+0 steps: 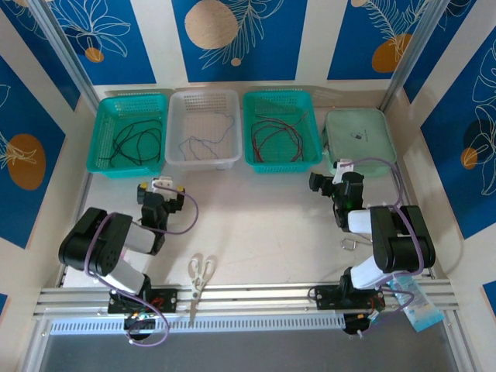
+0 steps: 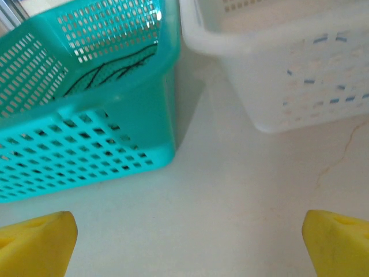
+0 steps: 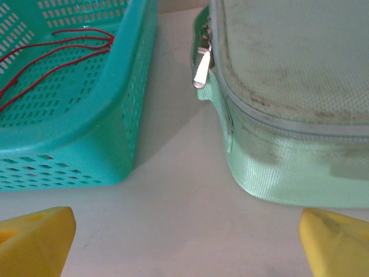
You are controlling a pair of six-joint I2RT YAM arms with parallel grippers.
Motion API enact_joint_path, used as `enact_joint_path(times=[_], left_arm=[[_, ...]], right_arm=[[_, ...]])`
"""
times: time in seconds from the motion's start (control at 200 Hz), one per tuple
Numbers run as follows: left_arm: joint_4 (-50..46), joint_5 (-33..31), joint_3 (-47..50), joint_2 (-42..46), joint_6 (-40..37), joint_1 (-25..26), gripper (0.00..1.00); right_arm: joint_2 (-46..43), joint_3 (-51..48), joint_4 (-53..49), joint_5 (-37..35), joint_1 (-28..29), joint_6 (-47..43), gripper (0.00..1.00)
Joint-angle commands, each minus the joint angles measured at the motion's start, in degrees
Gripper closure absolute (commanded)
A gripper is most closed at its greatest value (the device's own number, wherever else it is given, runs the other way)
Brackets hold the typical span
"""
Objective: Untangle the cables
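Cables [image 1: 275,138] in far baskets, grippers wide open
Black strands [image 1: 133,145] lie in the left teal basket [image 1: 96,139], a blue-grey one [image 1: 203,141] in the white basket [image 1: 203,161], red in the right teal basket [image 1: 283,164]; left gripper [image 2: 184,239] and right gripper [image 3: 184,242] hold nothing.

Thin black cables [image 1: 128,144] in a teal lattice plastic basket [image 1: 129,99], a blue-grey cable [image 1: 194,141] in a white lattice basket [image 1: 204,94], red cables [image 1: 275,136] in another teal basket [image 1: 280,95], and a pale-green mesh pouch [image 1: 360,136].

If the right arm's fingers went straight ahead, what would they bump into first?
Likely the teal basket and the green pouch, as the wide-spread fingers might clip both.
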State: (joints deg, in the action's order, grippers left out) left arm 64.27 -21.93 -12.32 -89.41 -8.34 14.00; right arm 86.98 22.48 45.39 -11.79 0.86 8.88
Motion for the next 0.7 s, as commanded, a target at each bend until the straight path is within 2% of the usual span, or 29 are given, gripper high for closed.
enact_joint_path(times=[0.0,0.155,0.195,0.215,0.245,0.3,0.33,0.695], left_arm=[[6.1,0.0,-1.0,1.5,0.1,-0.9,0.00],[-1.3,4.4,-3.8,2.2,3.1,-3.9,0.00],[0.1,6.6,-3.1,0.5,3.7,-4.9,0.01],[4.5,7.5,-2.9,-1.4,3.1,-5.1,0.01],[5.9,6.9,-3.0,-2.8,2.6,-5.1,0.01],[-3.6,7.2,-4.8,0.4,4.0,-5.3,0.01],[-5.7,7.2,-6.4,0.1,3.9,-5.3,0.01],[-7.1,7.7,-7.8,-0.5,5.3,-6.5,0.01]], right_arm=[[0.0,0.4,2.6,-0.4,0.1,-1.6,0.01],[0.0,0.3,2.8,-0.4,0.1,-1.6,0.01],[0.0,0.3,2.9,-0.4,0.1,-1.6,0.01],[0.0,0.4,2.9,-0.4,0.2,-1.6,0.01],[0.0,0.3,2.9,-0.4,0.1,-1.6,0.01],[0.0,0.3,2.9,-0.4,0.1,-1.6,0.01],[0.0,0.4,2.9,-0.4,0.2,-1.7,0.01],[0.2,0.7,2.3,-0.2,0.0,-1.5,0.01]])
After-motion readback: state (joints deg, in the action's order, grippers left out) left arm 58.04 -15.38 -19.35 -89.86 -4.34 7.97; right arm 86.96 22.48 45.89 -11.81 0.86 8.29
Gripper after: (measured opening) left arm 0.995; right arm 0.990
